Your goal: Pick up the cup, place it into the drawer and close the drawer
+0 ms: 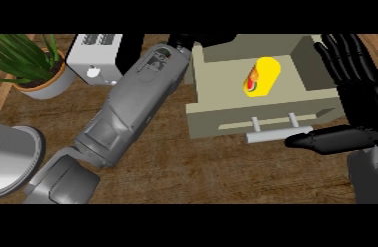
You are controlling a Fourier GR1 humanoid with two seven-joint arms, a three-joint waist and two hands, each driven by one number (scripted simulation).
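Looking steeply down at a wooden counter [221, 176]. Toward 2 o'clock from the middle of the view sits a beige drawer [214, 116], pulled open, with its front panel facing me. The yellow cup [263, 77], marked with red and green, lies inside the drawer near the middle of its floor, with its length running roughly from 12 to 6 o'clock.

My right hand [359, 108] shows at 3 o'clock, just beside the drawer's right wall. It is wide open and holds nothing, its fingers [341, 61] straight and pointing toward 12 o'clock. My thumb [325, 140] sticks out toward 9 o'clock, with its tip at the right end of the drawer's pale bar handle [273, 136]. I cannot tell whether it touches the bar.

My left forearm [129, 106] crosses the view from 7 o'clock up toward 12 o'clock. My left hand [198, 40] is at 12 o'clock, by the drawer's far left corner and mostly hidden. I cannot tell whether it is open or closed.

A white toaster [96, 58] stands at 11 o'clock, with a potted plant [33, 71] at 10 o'clock beside it. A grey round object [15, 161] is cut off by the edge at 8 o'clock
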